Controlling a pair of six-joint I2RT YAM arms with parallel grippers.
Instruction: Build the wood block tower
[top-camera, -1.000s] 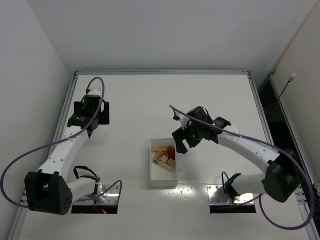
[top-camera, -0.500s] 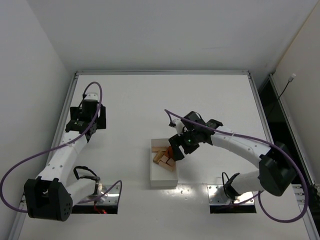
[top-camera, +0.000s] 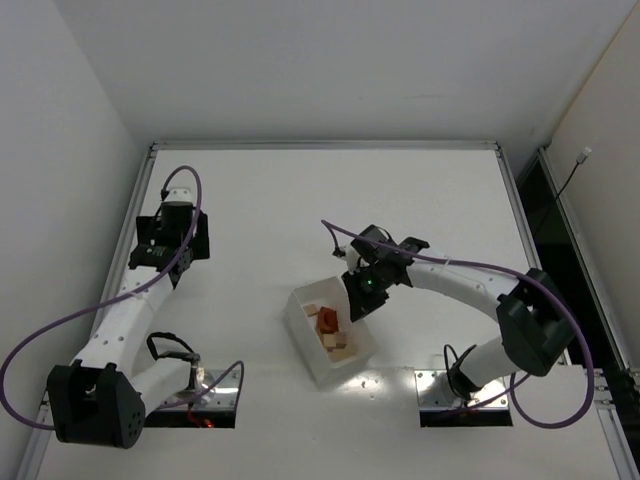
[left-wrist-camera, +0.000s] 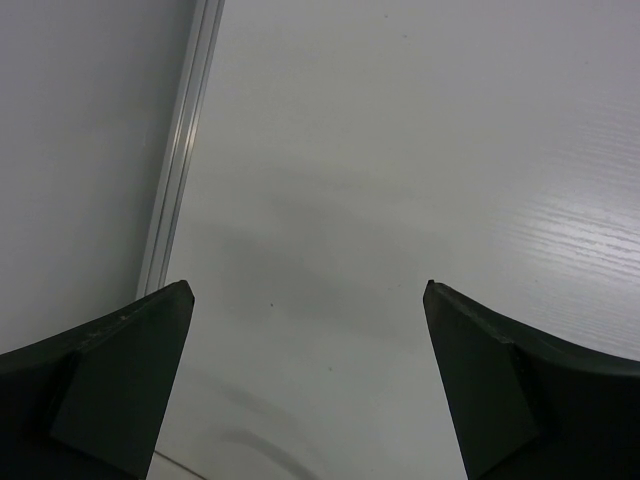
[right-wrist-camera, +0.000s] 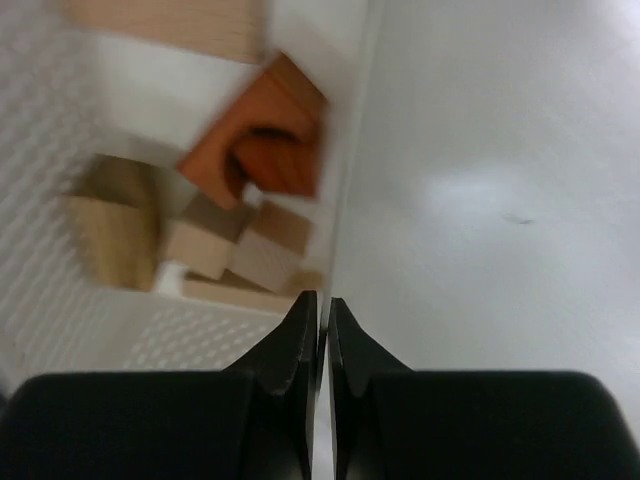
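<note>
The wood blocks lie loose in a white box (top-camera: 308, 345) at the table's middle: a reddish-orange arch block (top-camera: 325, 319) (right-wrist-camera: 262, 150) and pale tan blocks (top-camera: 338, 344) (right-wrist-camera: 235, 245). My right gripper (top-camera: 358, 300) (right-wrist-camera: 323, 300) is shut on the box's thin right wall (right-wrist-camera: 347, 190), one finger inside and one outside. The box sits skewed on the table. No tower shows in any view. My left gripper (top-camera: 170, 238) (left-wrist-camera: 308, 290) hangs open over bare table at the far left, nothing between its fingers (left-wrist-camera: 120, 370).
A metal rail (left-wrist-camera: 185, 140) borders the table's left edge, close to the left gripper. Purple cables loop from both arms. Two cut-outs with mounting plates (top-camera: 200, 395) (top-camera: 465, 395) lie at the near edge.
My right gripper has moved left and down onto the box's right wall and shut on it. The box has swung askew and the blocks inside have shifted. The left arm has drifted slightly left.
</note>
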